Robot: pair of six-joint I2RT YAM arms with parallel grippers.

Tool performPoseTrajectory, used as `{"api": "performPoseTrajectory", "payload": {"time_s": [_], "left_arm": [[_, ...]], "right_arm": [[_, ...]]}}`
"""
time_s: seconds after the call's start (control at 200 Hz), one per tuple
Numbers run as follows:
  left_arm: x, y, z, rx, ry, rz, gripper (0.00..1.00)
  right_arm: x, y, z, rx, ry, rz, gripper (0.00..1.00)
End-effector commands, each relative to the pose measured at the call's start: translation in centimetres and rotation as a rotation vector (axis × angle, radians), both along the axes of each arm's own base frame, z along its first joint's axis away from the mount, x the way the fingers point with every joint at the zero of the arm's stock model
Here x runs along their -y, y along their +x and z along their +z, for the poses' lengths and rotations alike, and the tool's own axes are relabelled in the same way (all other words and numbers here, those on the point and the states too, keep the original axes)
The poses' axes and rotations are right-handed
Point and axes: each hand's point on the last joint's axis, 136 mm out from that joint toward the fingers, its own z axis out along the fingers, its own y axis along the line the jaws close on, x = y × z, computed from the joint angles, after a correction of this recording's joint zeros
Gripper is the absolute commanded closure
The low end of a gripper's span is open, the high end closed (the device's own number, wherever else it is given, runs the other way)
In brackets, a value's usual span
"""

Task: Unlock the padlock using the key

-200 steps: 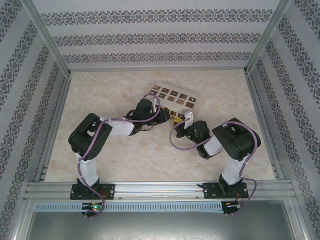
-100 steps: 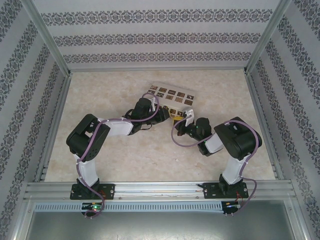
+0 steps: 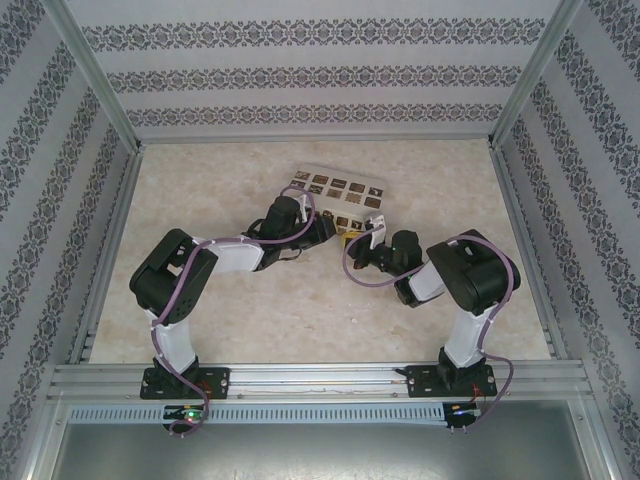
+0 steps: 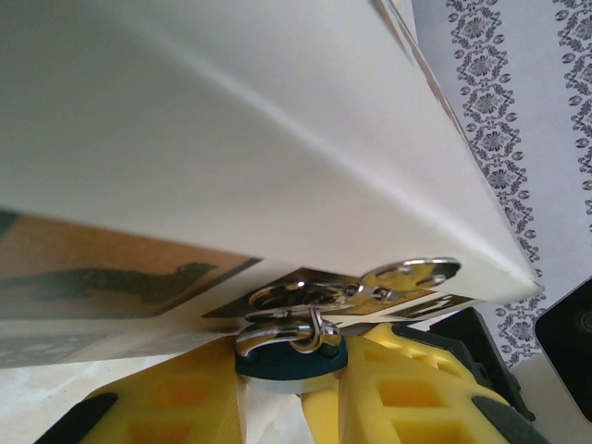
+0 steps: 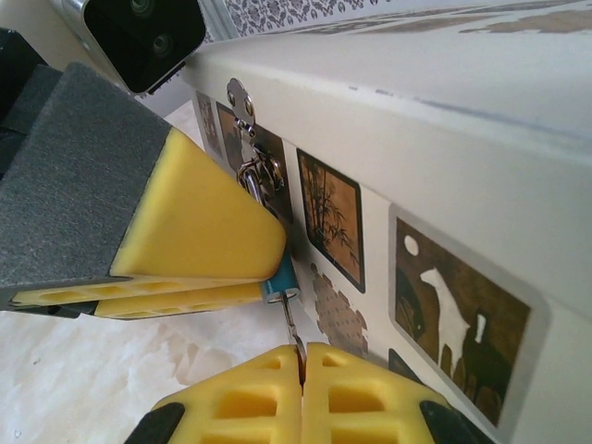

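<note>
Over the last second the right arm swings in toward 11 o'clock in the top view. Its hand now sits tighter against the left hand, just at 6 o'clock of the box. The box itself turns a little flatter and slides slightly toward 10 o'clock on the counter, so the push seems to carry into it. Neither grip changes. The left hand's yellow pads are closed on the padlock, which hangs by its shackle from the hasp on the box front. The right wrist view shows the padlock's blue body at the tip of the left pad. Directly at 6 o'clock of it, the right hand is pinched shut on the key, whose thin blade runs up into the bottom of the lock. Judging by this, the key is seated and the insertion step looks done. The turn comes next, and the shifting box could pull the key out of line.
</note>
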Motion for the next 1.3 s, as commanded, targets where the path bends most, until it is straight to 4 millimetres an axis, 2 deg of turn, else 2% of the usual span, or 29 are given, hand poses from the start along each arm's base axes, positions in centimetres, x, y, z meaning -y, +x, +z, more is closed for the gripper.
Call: {"api": "performPoseTrajectory", "payload": {"time_s": [0.0, 0.16, 0.39, 0.57, 0.919, 1.299], "left_arm": [[2.9, -3.1, 3.0, 0.036, -0.095, -0.169, 0.74], [2.9, -3.2, 2.8, 0.032, -0.095, -0.170, 0.74], [3.0, -3.2, 3.1, 0.026, -0.096, -0.177, 0.74], [3.0, -3.3, 3.3, 0.022, -0.082, -0.185, 0.74], [3.0, -3.5, 3.0, 0.011, -0.076, -0.195, 0.74], [3.1, -3.7, 2.1, -0.010, -0.071, -0.205, 0.74]], "right_arm": [[-2.2, 0.4, 4.1, 0.099, 0.099, 0.094, 1.00], [-2.5, 0.5, 3.9, 0.107, 0.087, 0.089, 1.00], [-1.4, 0.5, 2.2, 0.158, -0.016, 0.022, 1.00], [-1.1, 0.4, 2.0, 0.216, -0.077, 0.009, 1.00], [-2.3, 0.5, 3.4, 0.212, -0.012, 0.065, 1.00], [-3.6, 1.4, 6.6, 0.242, 0.070, 0.105, 1.00]]}}
